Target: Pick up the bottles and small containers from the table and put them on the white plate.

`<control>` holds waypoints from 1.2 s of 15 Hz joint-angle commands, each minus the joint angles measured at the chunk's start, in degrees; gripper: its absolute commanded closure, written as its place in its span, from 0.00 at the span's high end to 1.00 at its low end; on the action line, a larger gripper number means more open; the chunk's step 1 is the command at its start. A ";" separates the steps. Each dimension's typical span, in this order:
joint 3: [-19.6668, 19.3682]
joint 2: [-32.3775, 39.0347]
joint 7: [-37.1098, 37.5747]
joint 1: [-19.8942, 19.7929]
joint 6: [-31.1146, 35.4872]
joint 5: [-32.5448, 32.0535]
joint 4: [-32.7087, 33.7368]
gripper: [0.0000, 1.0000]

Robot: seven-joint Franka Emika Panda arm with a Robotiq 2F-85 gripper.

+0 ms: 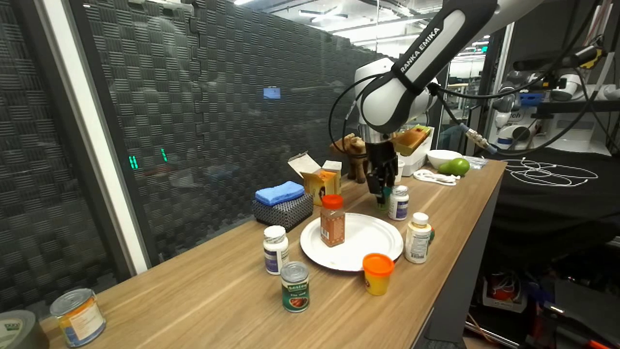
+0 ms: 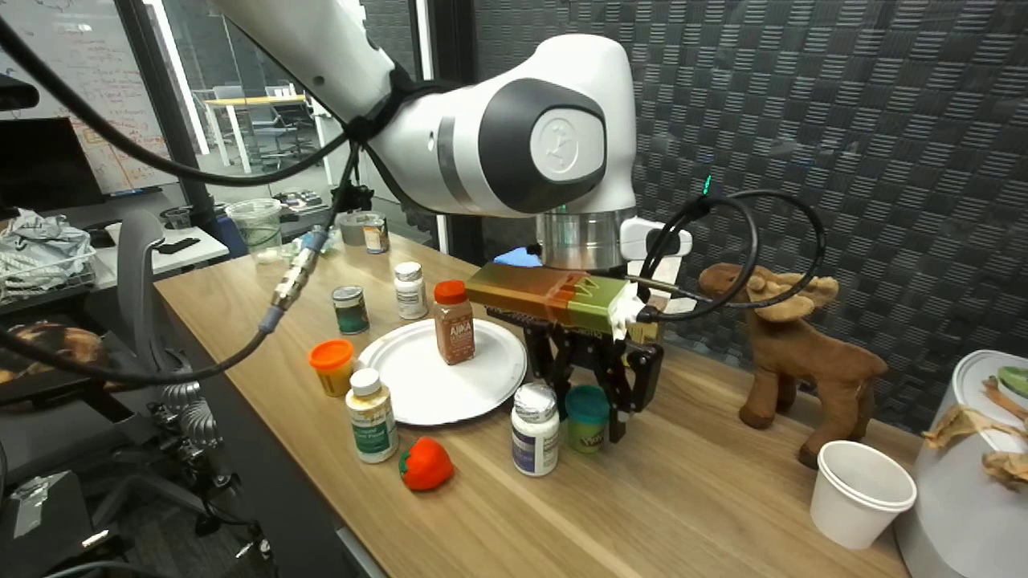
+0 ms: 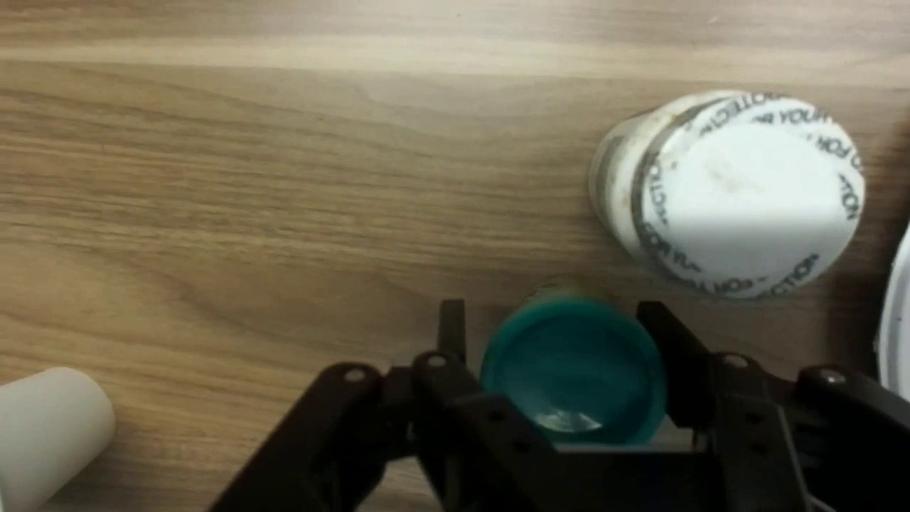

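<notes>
Early on, we judge: only the red-capped bottle (image 2: 454, 331) is on the white plate (image 2: 418, 393). Gripper (image 3: 554, 331) straddles the teal-lidded tub (image 2: 587, 417), jaws apart, gap on the left side in the wrist view; we see no grip yet. In an exterior view, tub stands on the table (image 2: 498, 522), right of the plate. Pending for us: purple-labelled bottle (image 2: 535, 431) just left of tub, green-labelled bottle (image 2: 372, 417) near left, orange-lidded cup (image 2: 332, 368) left of plate, white-capped bottle (image 2: 410, 291) beyond it.

Claw (image 3: 556, 331) downward, fingers (image 3: 452, 326) apart, arm (image 2: 514, 152) bent.
</notes>
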 commanded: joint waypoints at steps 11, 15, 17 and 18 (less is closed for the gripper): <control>-0.20 -1.55 1.25 0.21 -2.01 -0.78 3.15 0.24; -0.27 -5.93 2.11 1.06 -3.97 -1.50 1.83 0.24; 0.85 -9.60 0.43 1.06 -4.22 -0.55 -0.32 0.24; 1.78 -11.57 -1.58 0.96 -3.29 -0.03 -1.96 0.24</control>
